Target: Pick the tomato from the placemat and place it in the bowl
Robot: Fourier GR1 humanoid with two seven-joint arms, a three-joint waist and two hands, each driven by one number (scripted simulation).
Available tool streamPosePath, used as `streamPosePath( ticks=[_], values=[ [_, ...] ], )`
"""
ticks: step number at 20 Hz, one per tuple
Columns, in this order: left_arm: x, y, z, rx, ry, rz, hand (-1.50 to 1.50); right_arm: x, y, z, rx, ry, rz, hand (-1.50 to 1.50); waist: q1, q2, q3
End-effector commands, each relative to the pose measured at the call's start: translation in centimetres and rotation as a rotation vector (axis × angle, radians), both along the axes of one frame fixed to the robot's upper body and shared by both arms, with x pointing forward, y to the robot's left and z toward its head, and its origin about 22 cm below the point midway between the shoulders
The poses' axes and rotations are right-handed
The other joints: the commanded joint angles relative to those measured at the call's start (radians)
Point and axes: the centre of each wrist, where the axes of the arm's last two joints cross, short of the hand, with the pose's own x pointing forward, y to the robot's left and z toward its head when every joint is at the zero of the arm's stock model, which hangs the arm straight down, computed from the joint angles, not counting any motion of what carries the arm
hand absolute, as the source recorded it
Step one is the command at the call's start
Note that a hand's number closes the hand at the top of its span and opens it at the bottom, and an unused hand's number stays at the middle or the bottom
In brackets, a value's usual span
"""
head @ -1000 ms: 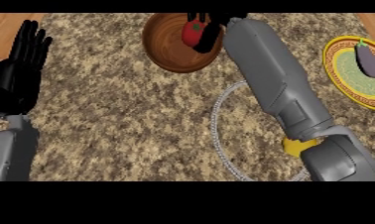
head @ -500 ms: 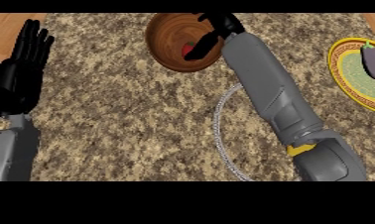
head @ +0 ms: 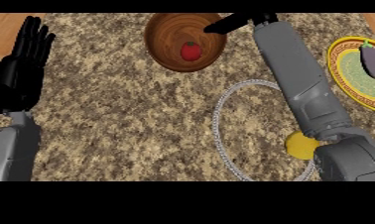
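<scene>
The red tomato (head: pixel 191 51) lies inside the brown wooden bowl (head: pixel 162 39) at the counter's far middle, and nothing touches it. My right hand (head: pixel 233 21) hovers over the bowl's right rim, fingers straight and holding nothing, with most of it cut off by the view's top. The placemat (head: pixel 219 119) is a round mat with a pale braided edge, lying right of centre under my right forearm. My left hand (head: pixel 23 72) rests open at the left edge, fingers up.
A yellow-rimmed plate (head: pixel 338 72) with a purple eggplant (head: pixel 368 58) sits at the right edge. A small yellow object (head: pixel 299 144) lies on the placemat beside my right forearm. Wood shows beyond the counter's far corners.
My right hand has let go of the tomato, which now lies in the bowl. The hand opened and drew back up and to the right. The left hand stayed still.
</scene>
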Motion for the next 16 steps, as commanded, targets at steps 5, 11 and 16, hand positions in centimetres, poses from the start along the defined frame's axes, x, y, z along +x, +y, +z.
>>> streamPosePath(
  ticks=[5, 11, 16],
  values=[
    [0.0, -0.4, 0.4, 0.0, -0.013, -0.008, 0.0, -0.3, -10.6, -0.9, 0.164, -0.015, -0.126, -1.5, 0.0, 0.001, 0.001],
    [0.0, -0.9, 0.7, -0.017, 0.0, -0.008, 0.0, -1.8, -18.4, -0.4, 0.232, -0.046, -0.127, -1.5, 0.013, 0.008, 0.003],
    [0.4, -0.3, 0.4, -0.001, 0.017, -0.032, 0.0, -2.9, -21.9, -0.2, 0.246, -0.048, -0.109, -1.5, 0.015, 0.01, 0.003]
  ],
)
